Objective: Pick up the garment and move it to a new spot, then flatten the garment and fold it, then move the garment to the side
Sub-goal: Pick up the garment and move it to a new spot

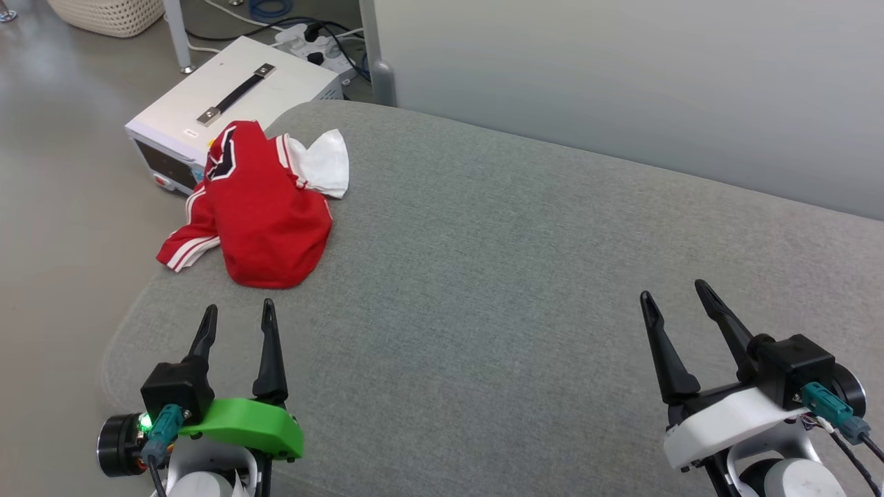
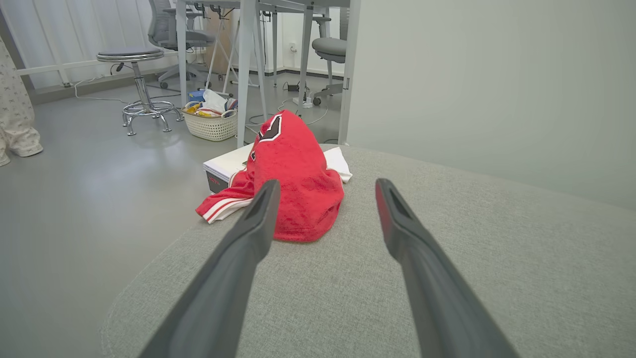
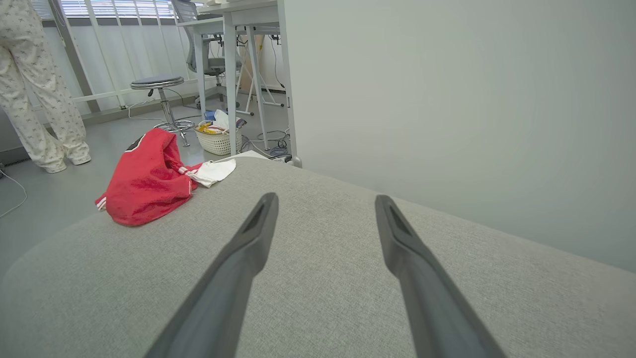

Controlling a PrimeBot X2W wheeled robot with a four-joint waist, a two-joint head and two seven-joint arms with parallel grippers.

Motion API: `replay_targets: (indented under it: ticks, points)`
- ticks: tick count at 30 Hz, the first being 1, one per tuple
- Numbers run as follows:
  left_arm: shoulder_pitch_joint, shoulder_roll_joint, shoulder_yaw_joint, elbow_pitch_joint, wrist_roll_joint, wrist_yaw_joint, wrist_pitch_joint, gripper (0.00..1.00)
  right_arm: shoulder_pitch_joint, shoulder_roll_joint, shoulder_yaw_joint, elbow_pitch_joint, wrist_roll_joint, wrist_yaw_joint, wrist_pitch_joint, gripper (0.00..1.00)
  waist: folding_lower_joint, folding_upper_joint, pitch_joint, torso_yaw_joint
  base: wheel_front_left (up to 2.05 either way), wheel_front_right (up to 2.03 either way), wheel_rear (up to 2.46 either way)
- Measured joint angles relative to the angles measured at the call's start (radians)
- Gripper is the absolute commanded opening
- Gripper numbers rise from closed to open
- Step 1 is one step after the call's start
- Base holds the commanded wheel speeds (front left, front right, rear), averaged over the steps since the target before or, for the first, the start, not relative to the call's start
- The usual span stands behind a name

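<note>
The garment (image 1: 266, 207) is a red jersey with white-striped sleeves, bunched in a heap at the far left corner of the grey cushioned surface (image 1: 518, 276); one striped sleeve hangs over the left edge. My left gripper (image 1: 237, 312) stands open just short of the heap, empty. In the left wrist view the garment (image 2: 298, 179) lies straight ahead beyond the open left gripper (image 2: 325, 186). My right gripper (image 1: 673, 291) is open and empty far to the right. In the right wrist view the garment (image 3: 146, 181) lies at the left, beyond the right gripper (image 3: 325, 199).
A white box with a black handle (image 1: 231, 103) sits on the floor just behind the garment. A white basket (image 2: 211, 124), a stool (image 2: 139, 79) and desk legs stand further back. A grey wall panel (image 1: 621, 83) borders the surface. A person's legs (image 3: 35, 89) stand on the floor.
</note>
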Motion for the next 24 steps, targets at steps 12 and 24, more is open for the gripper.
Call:
replay_targets:
  ticks: [12,24]
  points:
    - [0.0,0.0,0.018,0.016,-0.028,-0.007,-0.026,1.0,-0.013,-0.013,0.025,-0.008,-0.001,0.0,0.0,1.0,0.0001,0.0,0.007,0.117,0.0,0.0,0.0]
    - [-0.028,0.0,0.031,0.055,-0.03,-0.008,-0.05,1.0,-0.02,-0.022,0.038,-0.021,0.007,0.0,-0.001,1.0,0.0,0.0,0.012,0.177,0.0,0.0,0.0]
